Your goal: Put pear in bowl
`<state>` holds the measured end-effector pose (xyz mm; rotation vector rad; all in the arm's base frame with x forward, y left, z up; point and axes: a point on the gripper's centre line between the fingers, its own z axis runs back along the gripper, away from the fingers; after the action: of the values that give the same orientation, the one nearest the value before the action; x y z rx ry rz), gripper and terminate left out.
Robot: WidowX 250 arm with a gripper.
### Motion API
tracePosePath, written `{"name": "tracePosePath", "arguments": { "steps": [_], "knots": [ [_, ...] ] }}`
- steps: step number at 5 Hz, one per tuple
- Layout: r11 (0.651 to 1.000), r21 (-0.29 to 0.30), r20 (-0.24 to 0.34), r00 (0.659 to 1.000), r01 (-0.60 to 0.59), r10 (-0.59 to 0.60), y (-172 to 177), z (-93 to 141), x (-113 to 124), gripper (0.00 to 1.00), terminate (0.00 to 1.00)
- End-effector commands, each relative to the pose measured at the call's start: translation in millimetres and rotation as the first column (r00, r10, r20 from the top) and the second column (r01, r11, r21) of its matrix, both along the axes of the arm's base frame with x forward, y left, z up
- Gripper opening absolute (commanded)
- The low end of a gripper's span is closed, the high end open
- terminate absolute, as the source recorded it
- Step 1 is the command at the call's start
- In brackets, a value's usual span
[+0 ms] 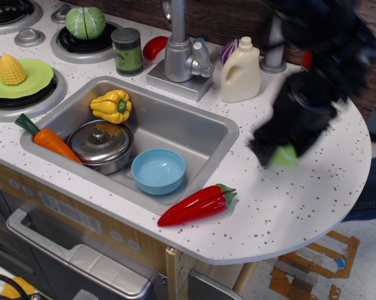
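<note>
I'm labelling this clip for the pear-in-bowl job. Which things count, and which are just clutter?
Job: pear, at the blurred tool; blue bowl in the sink.
Clutter: steel pot, carrot, yellow pepper, red chilli, cabbage, can, jug, corn.

Pincer [277,153] motion-blurred, jaws unreadable; pear [285,155] mostly hidden; burner [7,12] cut off.

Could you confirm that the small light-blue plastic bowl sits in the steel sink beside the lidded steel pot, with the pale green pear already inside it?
Not quite. In the observation.image view the small light-blue plastic bowl does sit in the steel sink beside the lidded steel pot, but it is empty. The pale green pear is at the blurred black gripper, above the counter.
</note>
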<state>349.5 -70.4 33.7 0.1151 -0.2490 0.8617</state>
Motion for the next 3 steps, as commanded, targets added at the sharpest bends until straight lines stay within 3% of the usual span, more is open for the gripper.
{"name": "tracePosePath", "arguments": {
  "steps": [1,3],
  "knots": [
    [0.997,0.035,0.055,0.996,0.066,-0.068,63.4,28.4,3.9,0.00,0.00],
    [0.997,0.019,0.079,0.994,0.081,-0.082,115.5,4.2,-14.1,0.00,0.00]
  ]
}}
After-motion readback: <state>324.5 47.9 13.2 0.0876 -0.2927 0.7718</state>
